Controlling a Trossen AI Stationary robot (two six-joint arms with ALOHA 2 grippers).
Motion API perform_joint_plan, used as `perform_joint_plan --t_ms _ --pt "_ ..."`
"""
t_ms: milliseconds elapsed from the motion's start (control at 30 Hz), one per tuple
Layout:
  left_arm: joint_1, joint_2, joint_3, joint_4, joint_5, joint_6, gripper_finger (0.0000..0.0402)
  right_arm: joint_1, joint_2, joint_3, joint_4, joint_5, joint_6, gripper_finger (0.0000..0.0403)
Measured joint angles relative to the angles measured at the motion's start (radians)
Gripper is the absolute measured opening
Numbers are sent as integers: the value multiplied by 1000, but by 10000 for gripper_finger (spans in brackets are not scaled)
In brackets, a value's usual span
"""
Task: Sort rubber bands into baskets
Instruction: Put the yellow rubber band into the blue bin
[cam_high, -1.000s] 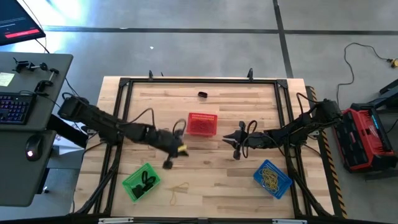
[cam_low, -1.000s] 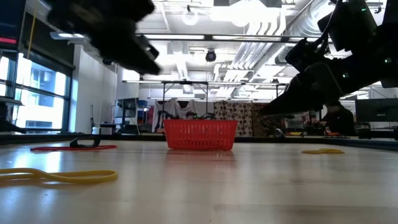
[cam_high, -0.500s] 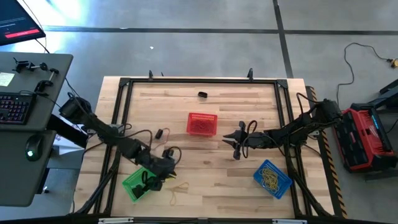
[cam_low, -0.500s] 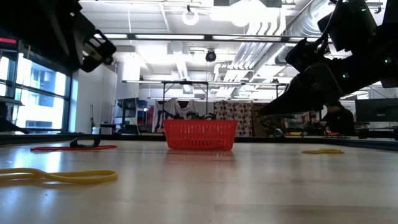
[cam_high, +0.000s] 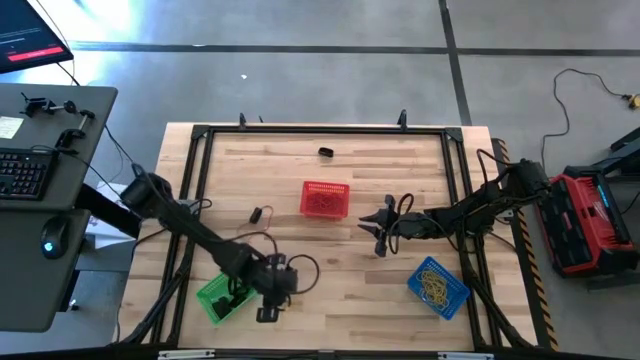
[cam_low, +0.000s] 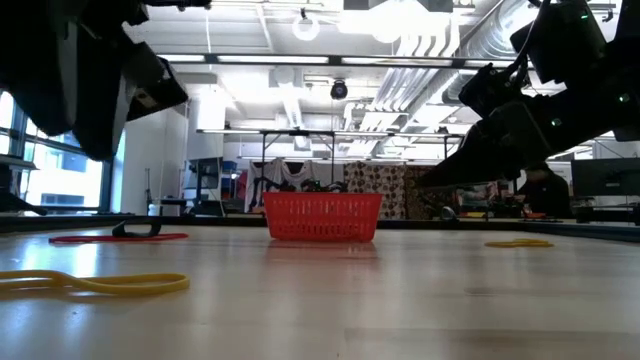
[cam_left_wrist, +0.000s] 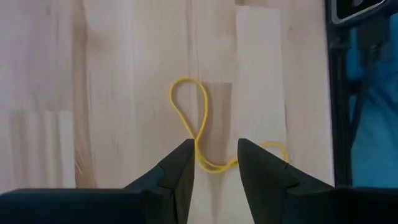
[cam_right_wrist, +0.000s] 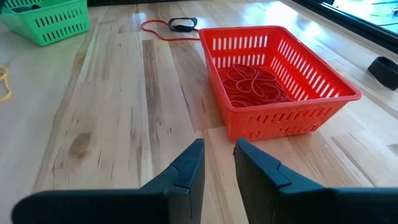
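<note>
A twisted yellow rubber band (cam_left_wrist: 199, 130) lies flat on the wood near the table's front edge, right of the green basket (cam_high: 222, 297), which holds black bands. My left gripper (cam_left_wrist: 214, 163) hangs over it, pointing down, open, one finger on either side of the band's crossing; I see no touch. In the high view the left gripper (cam_high: 270, 305) covers the band. My right gripper (cam_right_wrist: 217, 152) waits at mid-table, open by a narrow gap with nothing in it, facing the red basket (cam_right_wrist: 273, 68) of reddish bands. The blue basket (cam_high: 437, 285) holds yellow bands.
A black band (cam_high: 258, 214) and a thin red band (cam_right_wrist: 158, 28) lie on the table left of the red basket. A small black object (cam_high: 326, 152) sits near the far edge. A dark frame (cam_high: 320, 130) borders the tabletop. Bare wood lies between the baskets.
My left gripper has swung from beside the red basket toward the table's near edge, passing right of the green basket, and now hangs over the yellow band. The band has not moved.
</note>
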Motion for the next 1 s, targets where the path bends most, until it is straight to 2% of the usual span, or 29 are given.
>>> perform_joint_plan --t_ms 133,333,433,633,800,1000 --pt "-7 54 59 -45 0 -17 116 0 0 0 1 4 4 78" --pt "3 63 63 -87 -8 -93 116 0 0 0 -1 4 -1 78" --pt "10 85 63 -79 5 -106 116 0 0 0 0 5 -12 78" --pt "39 149 62 -37 117 -100 116 0 0 0 0 6 -22 78" --pt "60 147 57 -24 105 -70 115 0 0 0 -7 7 -22 78" --pt "63 157 -6 32 118 -109 115 0 0 0 -8 6 -30 78"
